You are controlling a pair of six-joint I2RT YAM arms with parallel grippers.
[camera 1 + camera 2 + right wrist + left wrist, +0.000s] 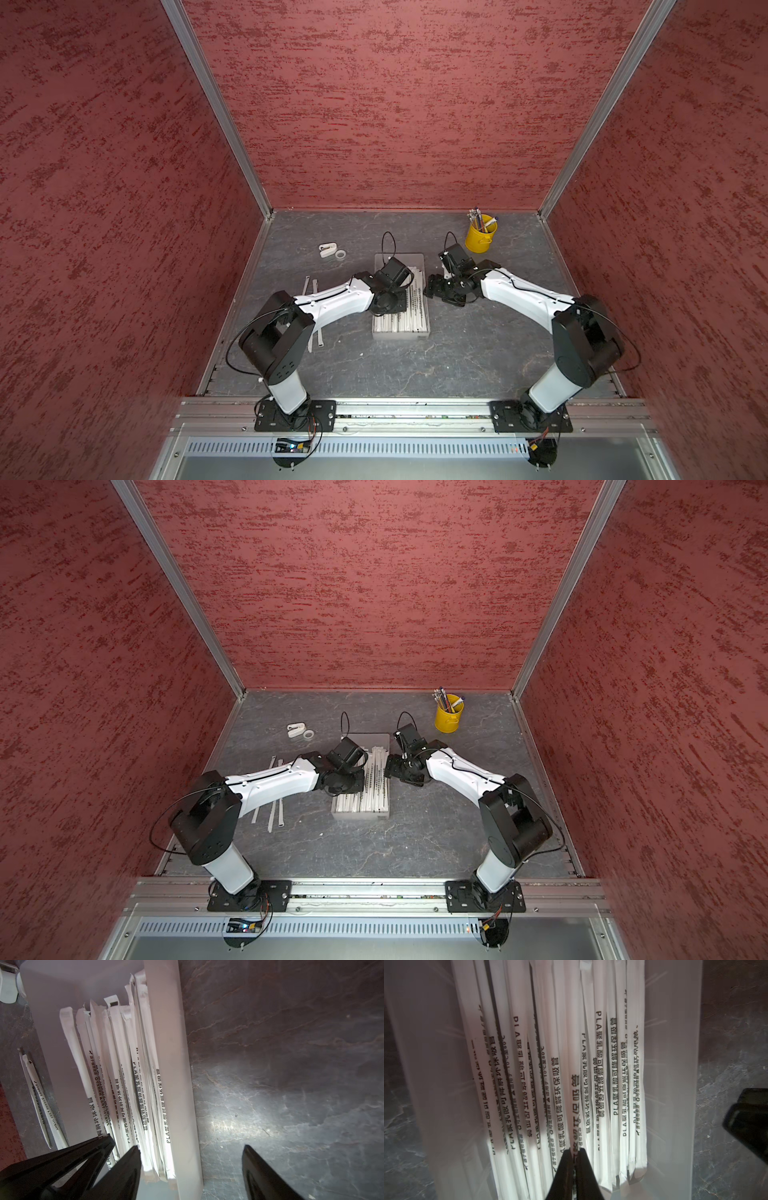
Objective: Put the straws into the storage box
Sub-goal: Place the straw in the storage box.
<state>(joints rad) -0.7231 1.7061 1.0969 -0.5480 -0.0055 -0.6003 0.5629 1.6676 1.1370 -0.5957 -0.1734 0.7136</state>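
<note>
Aluminium rail (pixel 415 409); seemingly stone tabletop (pixel 457 365) bearing storage box (pixel 401 335); red walls (pixel 395 104).

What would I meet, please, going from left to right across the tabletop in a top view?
Loose straws → white tape roll → storage box → yellow cup of pens.
</note>
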